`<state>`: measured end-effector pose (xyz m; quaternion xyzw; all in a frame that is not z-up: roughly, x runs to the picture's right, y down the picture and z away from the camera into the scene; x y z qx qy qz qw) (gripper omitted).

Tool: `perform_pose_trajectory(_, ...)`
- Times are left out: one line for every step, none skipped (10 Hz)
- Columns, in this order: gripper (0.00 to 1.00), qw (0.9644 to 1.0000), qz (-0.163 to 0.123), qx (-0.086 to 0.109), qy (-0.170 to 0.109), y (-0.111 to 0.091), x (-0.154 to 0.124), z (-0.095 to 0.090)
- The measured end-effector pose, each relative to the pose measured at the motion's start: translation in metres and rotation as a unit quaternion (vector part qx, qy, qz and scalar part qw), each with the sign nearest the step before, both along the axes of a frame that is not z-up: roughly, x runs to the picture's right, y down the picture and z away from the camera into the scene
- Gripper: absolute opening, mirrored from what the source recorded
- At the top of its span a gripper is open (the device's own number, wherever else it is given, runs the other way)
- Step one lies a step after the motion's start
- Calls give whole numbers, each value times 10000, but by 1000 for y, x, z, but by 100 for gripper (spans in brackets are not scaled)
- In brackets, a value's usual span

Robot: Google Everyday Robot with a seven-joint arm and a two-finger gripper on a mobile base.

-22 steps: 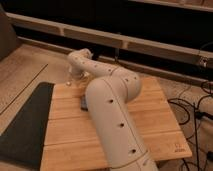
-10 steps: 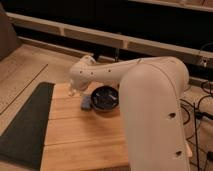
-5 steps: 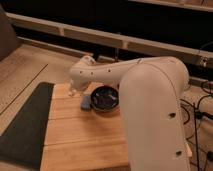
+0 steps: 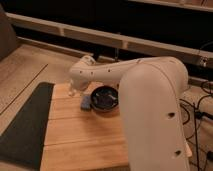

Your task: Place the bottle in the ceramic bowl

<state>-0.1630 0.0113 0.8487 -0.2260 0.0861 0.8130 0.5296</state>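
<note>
The ceramic bowl (image 4: 105, 98) is dark blue-black and glossy and sits on the wooden table (image 4: 82, 137) towards its back. My white arm (image 4: 150, 95) reaches in from the right and passes over the bowl's far rim. My gripper (image 4: 73, 91) hangs at the arm's left end, low over the table's back left corner, to the left of the bowl. A small pale shape shows there, but I cannot tell the bottle apart from the gripper. Pale streaks show inside the bowl.
A flat blue-grey block (image 4: 86, 103) lies against the bowl's left side. A dark mat (image 4: 25, 125) lies on the floor left of the table. Cables (image 4: 200, 107) run along the floor at the right. A dark shelf unit stands behind.
The arm's big link has swung from the table's middle over to the right, uncovering the bowl and the block. In the last second the gripper has stayed by the back left corner.
</note>
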Motion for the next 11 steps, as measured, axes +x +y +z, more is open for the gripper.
perform_pose_trajectory(0, 10000, -49, -35, 72, -3, 6, 3)
perform_pose_trajectory(0, 9994, -131, -118, 295, -14, 29, 6)
perform_pose_trajectory(0, 9986, -175, -153, 472, -24, 49, 6)
perform_pose_trajectory(0, 9977, -162, -196, 635, -34, 68, 6)
perform_pose_trajectory(0, 9964, -112, -230, 813, -43, 90, 5)
perform_pose_trajectory(0, 9955, -94, -236, 912, -46, 101, 2)
perform_pose_trajectory(0, 9949, -75, -249, 973, -45, 107, -1)
perform_pose_trajectory(0, 9944, -39, -250, 1025, -39, 112, -7)
perform_pose_trajectory(0, 9941, 59, -257, 1048, -24, 120, -15)
perform_pose_trajectory(0, 9940, 146, -312, 1038, -7, 123, -20)
perform_pose_trajectory(0, 9933, 110, -384, 1085, 8, 128, -18)
